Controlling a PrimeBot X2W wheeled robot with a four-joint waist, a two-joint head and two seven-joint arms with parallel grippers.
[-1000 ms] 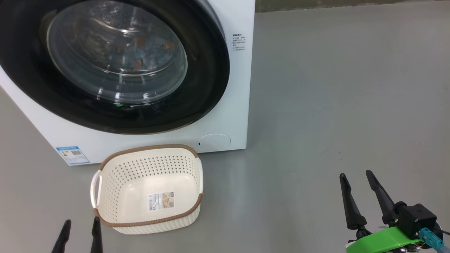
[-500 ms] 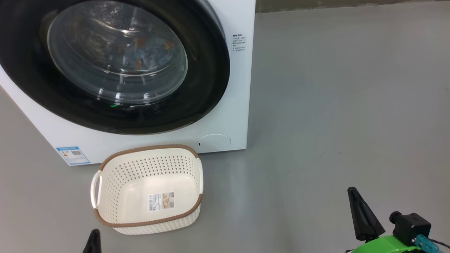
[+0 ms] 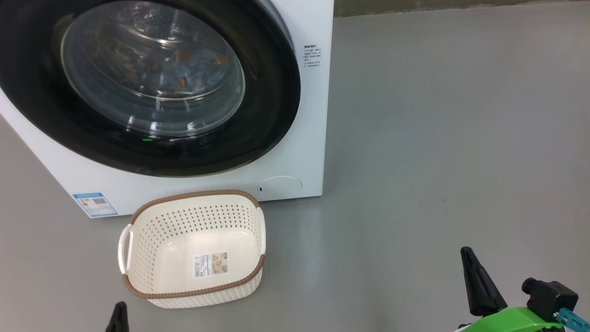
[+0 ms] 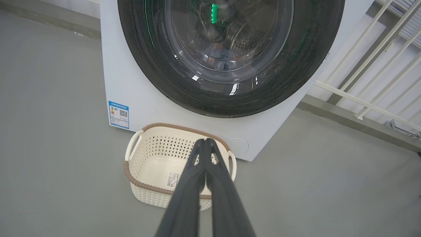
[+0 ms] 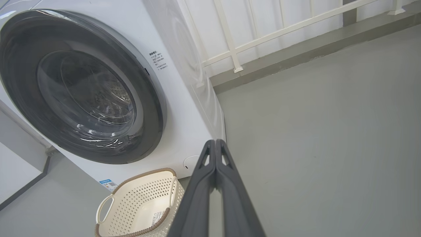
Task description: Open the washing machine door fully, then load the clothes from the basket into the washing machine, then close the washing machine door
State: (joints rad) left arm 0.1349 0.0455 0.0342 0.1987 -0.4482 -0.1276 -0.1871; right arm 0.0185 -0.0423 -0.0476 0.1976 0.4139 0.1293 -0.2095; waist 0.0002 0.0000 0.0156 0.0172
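Grey floor (image 3: 438,138) spreads out in front of the washing machine (image 3: 295,152), a white box with a white railing (image 5: 230,49) behind it. The washing machine door (image 3: 276,92) lies flush against the machine's front. Behind its glass the clothes (image 3: 193,64) show as blue fabric with orange-brown patches, inside the drum. The basket (image 3: 193,196) stands on the floor just in front of the machine, below the door, between the blue label sticker (image 3: 94,204) and the round cover (image 3: 280,186). The sticker on its bottom is in plain sight.

The left jaws are pressed together tip to tip, their dark fingers (image 4: 189,197) pinching nothing and touching nothing, pointing toward the basket. The right jaws are likewise closed tight on nothing, fingers (image 5: 200,197) meeting along their length. They hang over bare floor to the right of the basket, well apart from it.
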